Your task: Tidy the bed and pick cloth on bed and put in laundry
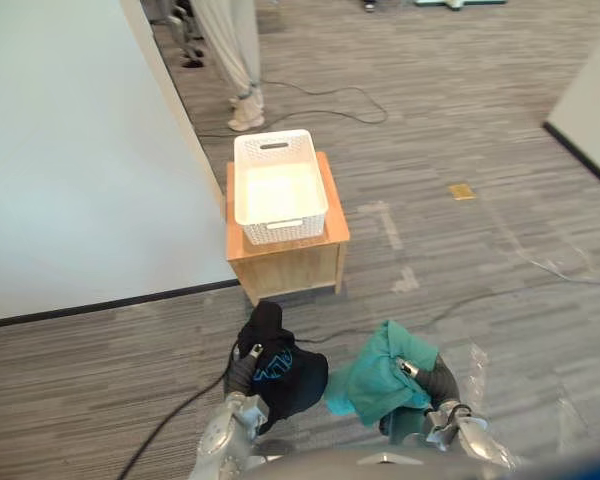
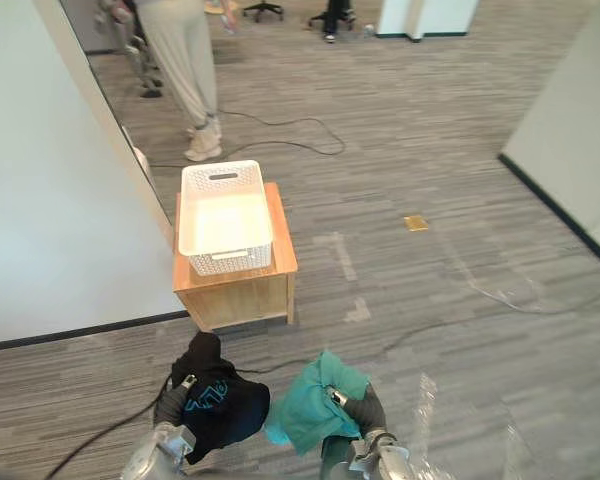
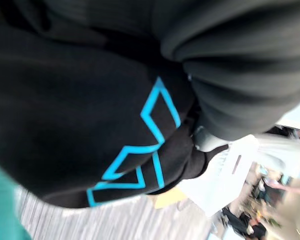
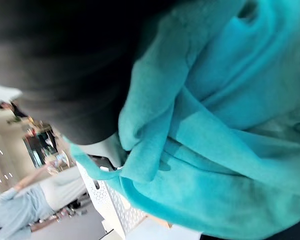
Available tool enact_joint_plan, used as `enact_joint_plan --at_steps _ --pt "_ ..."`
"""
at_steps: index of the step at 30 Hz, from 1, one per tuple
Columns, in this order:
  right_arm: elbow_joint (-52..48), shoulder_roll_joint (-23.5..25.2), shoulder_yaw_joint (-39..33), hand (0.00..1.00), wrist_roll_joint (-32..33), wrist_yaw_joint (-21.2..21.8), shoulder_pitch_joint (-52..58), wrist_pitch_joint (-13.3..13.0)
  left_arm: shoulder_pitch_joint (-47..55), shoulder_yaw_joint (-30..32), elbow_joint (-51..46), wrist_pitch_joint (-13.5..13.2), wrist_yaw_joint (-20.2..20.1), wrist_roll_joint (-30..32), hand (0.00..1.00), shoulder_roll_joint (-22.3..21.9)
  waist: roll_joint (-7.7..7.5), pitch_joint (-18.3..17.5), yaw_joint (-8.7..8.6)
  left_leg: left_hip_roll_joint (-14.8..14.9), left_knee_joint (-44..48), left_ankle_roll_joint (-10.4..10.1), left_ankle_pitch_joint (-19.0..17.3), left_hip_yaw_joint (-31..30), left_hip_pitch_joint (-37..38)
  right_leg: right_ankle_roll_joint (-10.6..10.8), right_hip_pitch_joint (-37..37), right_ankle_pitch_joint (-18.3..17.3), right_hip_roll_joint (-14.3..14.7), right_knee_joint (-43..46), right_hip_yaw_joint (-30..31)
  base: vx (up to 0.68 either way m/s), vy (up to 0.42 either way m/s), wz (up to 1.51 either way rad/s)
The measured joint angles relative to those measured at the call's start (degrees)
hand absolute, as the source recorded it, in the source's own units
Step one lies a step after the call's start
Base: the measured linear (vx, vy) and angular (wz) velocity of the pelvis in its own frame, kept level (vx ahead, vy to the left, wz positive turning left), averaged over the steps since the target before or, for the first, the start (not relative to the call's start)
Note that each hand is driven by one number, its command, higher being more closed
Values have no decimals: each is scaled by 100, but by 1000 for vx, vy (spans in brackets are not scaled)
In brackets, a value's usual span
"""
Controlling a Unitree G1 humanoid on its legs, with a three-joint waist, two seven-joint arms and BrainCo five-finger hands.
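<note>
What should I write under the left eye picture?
Black cloth on the left hand, teal cloth on the right hand, white basket ahead on wooden stand.

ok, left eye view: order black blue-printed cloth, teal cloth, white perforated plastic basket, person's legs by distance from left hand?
1. Black cloth, on the left hand.
2. Teal cloth, just right.
3. White basket, ahead on wooden stand.
4. Person's legs, beyond basket.

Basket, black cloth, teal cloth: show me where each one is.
Basket [image 1: 285, 232]: left eye view, front wall.
Black cloth [image 1: 292, 382]: left eye view, middle of the bundle.
Teal cloth [image 1: 370, 380]: left eye view, middle of the bundle.
</note>
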Motion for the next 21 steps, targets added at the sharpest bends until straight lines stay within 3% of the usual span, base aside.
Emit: enact_joint_plan --at_steps 2,4,5,6,7,9,10,13,14,15,16,17,19,21 --pt "14 -11 59 100 7 -129 -161 -2 115 31 4 -28 -176 78 100 -112 78 0 -8 154 860 33 383 87 -222 -207 86 -619 0 526 -253 459 -420 40" --pt "13 9 63 100 5 -192 -251 -10 149 26 3 -47 -336 76 100 -122 60 13 -11 280 1745 -59 858 131 -587 -292 402 -774 74 438 -425 361 -349 31" --pt "14 -9 63 100 -4 -266 -311 -27 143 51 -8 -100 -529 78 100 -135 125 23 24 414 2763 -132 1726 140 -1060 -400 771 -867 285 140 -487 288 -283 8" --pt "14 -28 67 100 -8 -281 -322 -39 156 65 -10 -120 -594 79 100 -148 126 47 59 479 3147 -188 2262 139 -1260 -402 955 -868 421 -75 -473 290 -260 -15" --pt "11 -25 77 100 -12 -311 -328 -64 154 82 -17 -133 -692 109 100 -160 142 50 120 492 3743 -252 2374 153 -1556 -469 1239 -836 547 -405 -421 247 -138 -29" --pt "9 -29 34 100 -10 -384 -353 -71 82 1 -46 -171 -873 333 100 -184 61 87 133 244 4587 -147 1580 536 -2297 -632 1697 -742 648 -996 -285 307 -130 -39" --pt "8 -30 9 100 -11 -383 -335 -72 77 -41 -79 -171 -897 408 100 -200 51 91 135 161 4472 -150 1449 656 -2402 -671 1799 -718 659 -1123 -253 301 -90 -58" --pt "-7 -46 -29 100 -19 -366 -324 -73 10 -328 -308 -175 -908 513 100 -273 9 106 155 -448 2443 -125 1058 882 -2416 -889 2027 -645 715 -1387 300 341 10 -99" --pt "-8 -45 -29 100 -27 -345 -356 -72 -84 -448 -294 -171 -872 509 100 -313 -12 126 152 -721 1403 -102 1078 733 -2338 -817 2042 -606 700 -1353 572 440 147 -141" --pt "9 -6 -31 100 -121 -344 -373 -73 -144 -496 -290 -165 -793 508 100 -369 -35 147 173 -900 293 -135 1404 553 -2163 -720 2067 -698 709 -1272 896 360 133 -148" --pt "3 -6 -24 100 -170 -342 -357 -76 -165 -525 -287 -159 -762 508 100 -398 18 143 168 -889 -175 -140 1756 502 -2056 -657 2096 -768 778 -1218 1040 417 207 -154" --pt "87 33 6 100 -259 -363 -342 -57 -201 -622 -207 -136 -731 509 100 -418 -31 133 174 -888 -224 119 2151 688 -1865 -541 2116 -907 804 -1093 1328 263 133 -103" --pt "45 101 117 100 -308 -376 -336 -90 -396 -735 -178 -113 -675 463 100 -315 -138 73 95 -857 -209 231 1921 1060 -1796 -432 2034 -903 690 -961 1285 344 153 -104" --pt "61 99 315 100 -371 -389 -491 -90 -561 -756 -180 -61 -554 453 100 -321 -236 140 149 -786 -323 332 1774 1623 -1563 -238 1735 -902 591 -531 1053 239 105 -135"
